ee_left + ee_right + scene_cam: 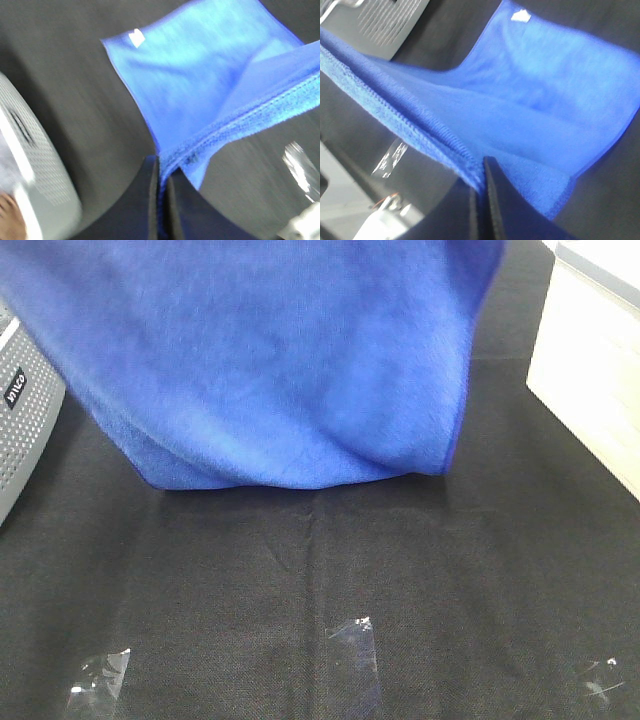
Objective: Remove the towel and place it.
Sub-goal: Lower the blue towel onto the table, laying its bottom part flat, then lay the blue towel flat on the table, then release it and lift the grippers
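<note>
The royal-blue towel (280,350) hangs in the air and fills the upper part of the exterior high view; its lower fold sags just above the black cloth. Both grippers are out of that view, hidden above the towel. In the left wrist view my left gripper (162,172) is shut on a stitched edge of the towel (200,85), with the white tag (136,38) at the far corner. In the right wrist view my right gripper (481,172) is shut on the other end of the same edge of the towel (530,105), whose tag (521,15) also shows.
The black table cloth (320,590) carries bits of clear tape (355,640) near the front. A grey perforated basket (25,420) stands at the left edge. A pale box (590,380) stands at the right.
</note>
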Available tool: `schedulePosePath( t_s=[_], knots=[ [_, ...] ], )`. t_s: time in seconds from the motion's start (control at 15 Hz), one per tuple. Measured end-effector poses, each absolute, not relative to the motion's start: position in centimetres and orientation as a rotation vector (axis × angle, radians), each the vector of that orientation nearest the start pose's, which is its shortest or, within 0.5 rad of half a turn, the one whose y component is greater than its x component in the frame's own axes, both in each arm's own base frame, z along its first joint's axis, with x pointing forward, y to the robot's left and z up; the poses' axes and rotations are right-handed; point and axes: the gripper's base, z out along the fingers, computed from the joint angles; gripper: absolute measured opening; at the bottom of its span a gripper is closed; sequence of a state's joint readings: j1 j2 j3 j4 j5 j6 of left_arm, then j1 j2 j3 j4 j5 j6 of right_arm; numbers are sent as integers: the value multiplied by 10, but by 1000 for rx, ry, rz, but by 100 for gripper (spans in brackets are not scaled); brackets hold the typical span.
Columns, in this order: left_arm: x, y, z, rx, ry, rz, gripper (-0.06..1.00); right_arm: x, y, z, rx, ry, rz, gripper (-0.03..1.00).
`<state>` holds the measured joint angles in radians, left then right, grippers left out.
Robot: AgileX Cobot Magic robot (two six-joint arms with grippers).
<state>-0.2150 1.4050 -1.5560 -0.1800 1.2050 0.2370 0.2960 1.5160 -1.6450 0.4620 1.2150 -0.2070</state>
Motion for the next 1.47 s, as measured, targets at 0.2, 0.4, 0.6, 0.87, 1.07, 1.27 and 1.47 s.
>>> schedulePosePath(
  t_s=[0.2, 0.4, 0.6, 0.87, 1.07, 1.27, 1.47],
  knots=[
    [227, -70, 401, 491, 2507, -324, 0, 249, 119, 405, -571, 2489, 695, 1],
    [176, -66, 384, 470, 2505, -441, 0, 219, 111, 388, -547, 2541, 732, 1],
    [143, -64, 370, 445, 2500, -527, 0, 193, 106, 376, -512, 2576, 768, 1],
    [99, -62, 344, 398, 2486, -668, 0, 160, 98, 353, -479, 2631, 820, 1],
    [81, -62, 323, 381, 2499, -749, 0, 141, 93, 335, -467, 2668, 834, 1],
    [75, -64, 303, 343, 2559, -811, 0, 128, 89, 319, -456, 2707, 845, 1],
    [71, -64, 270, 258, 2688, -853, 0, 118, 89, 289, -411, 2807, 904, 1]
  ],
)
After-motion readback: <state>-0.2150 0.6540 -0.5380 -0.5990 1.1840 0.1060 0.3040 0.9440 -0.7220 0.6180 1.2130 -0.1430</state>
